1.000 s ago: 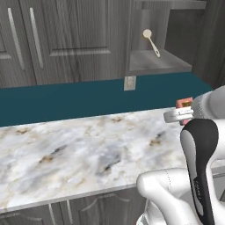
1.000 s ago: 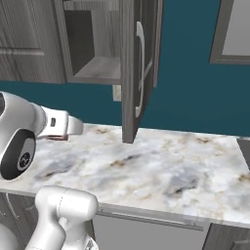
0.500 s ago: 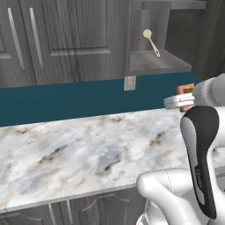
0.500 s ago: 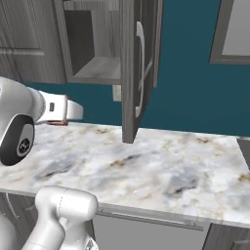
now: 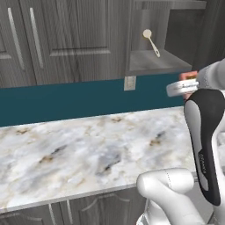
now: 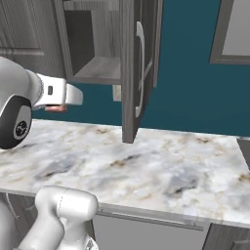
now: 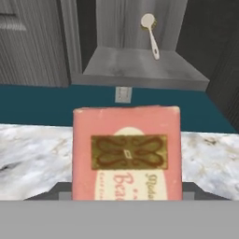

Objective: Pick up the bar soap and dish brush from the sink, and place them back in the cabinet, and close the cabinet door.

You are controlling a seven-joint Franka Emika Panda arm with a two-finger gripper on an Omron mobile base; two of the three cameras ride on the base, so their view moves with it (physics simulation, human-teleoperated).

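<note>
The bar soap [image 7: 127, 154], a pink-red block with a tan patterned label, sits between my gripper's fingers and hides the fingertips in the hand view. My gripper [image 5: 186, 83] is shut on it, held above the counter just below and in front of the cabinet [image 5: 149, 61]. The soap [image 6: 55, 108] peeks out under the hand. The dish brush [image 7: 150, 32] leans against the back wall on the cabinet shelf [image 7: 135, 67]; the dish brush [image 5: 151, 41] stands upright there. The cabinet door [image 6: 134, 68] hangs open, edge-on, to the right of the opening. Only a corner of the sink is in view.
A marble counter [image 5: 88, 145] runs below, with a teal backsplash and a wall outlet [image 5: 129, 82] under the cabinet. Closed wall cabinets [image 5: 52, 39] line the left. The open door's silver handle [image 6: 141, 68] juts over the counter.
My hand has risen with the bar soap, from just above counter height up toward the shelf's front edge. The brush and door have not moved.
</note>
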